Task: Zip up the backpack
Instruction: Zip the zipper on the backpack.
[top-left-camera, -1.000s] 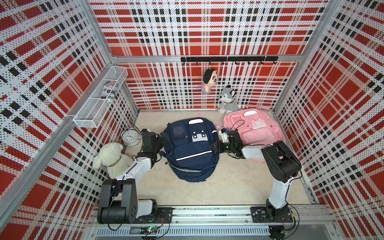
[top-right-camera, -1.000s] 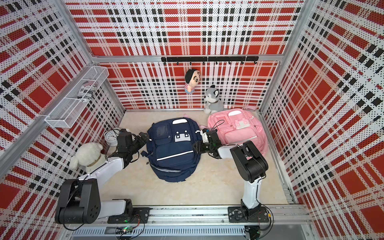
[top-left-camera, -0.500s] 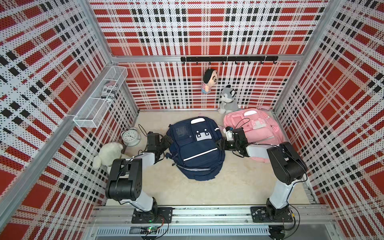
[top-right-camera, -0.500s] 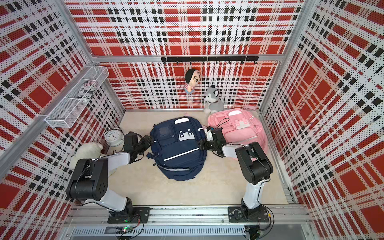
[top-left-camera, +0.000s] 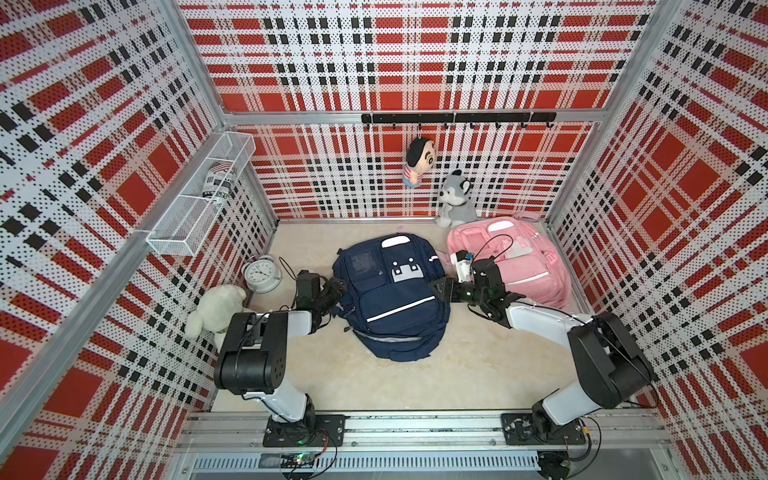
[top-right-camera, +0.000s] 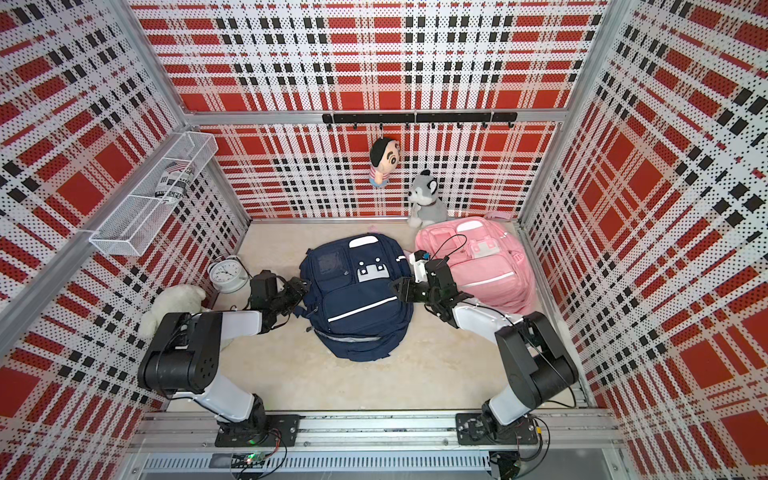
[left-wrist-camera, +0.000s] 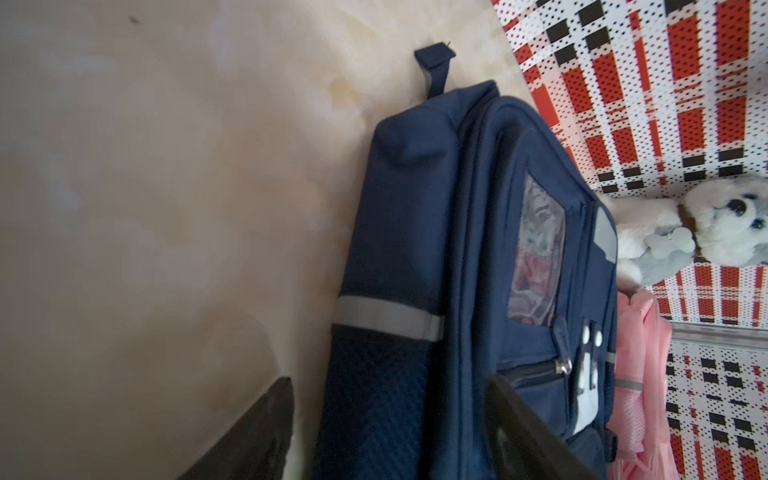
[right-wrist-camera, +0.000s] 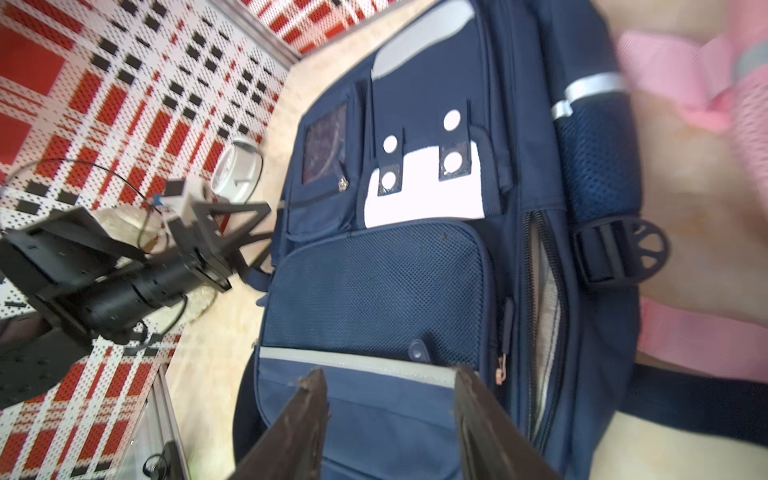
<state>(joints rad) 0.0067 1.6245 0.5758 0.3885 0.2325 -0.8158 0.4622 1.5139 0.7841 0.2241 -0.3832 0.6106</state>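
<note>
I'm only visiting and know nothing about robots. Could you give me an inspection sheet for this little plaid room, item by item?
Surface: beige floor, no spills seen.
Job's things: navy backpack lies front up; a long zipper along one side gapes open.
Clutter: pink backpack, husky plush, white plush, alarm clock, hanging doll.
Grippers: left gripper open at one side of the navy backpack; right gripper open at the opposite side.
Cables: black cable loops above the right wrist; wires at the arm bases.
Surroundings: plaid perforated walls, wire basket, hook rail.
</note>
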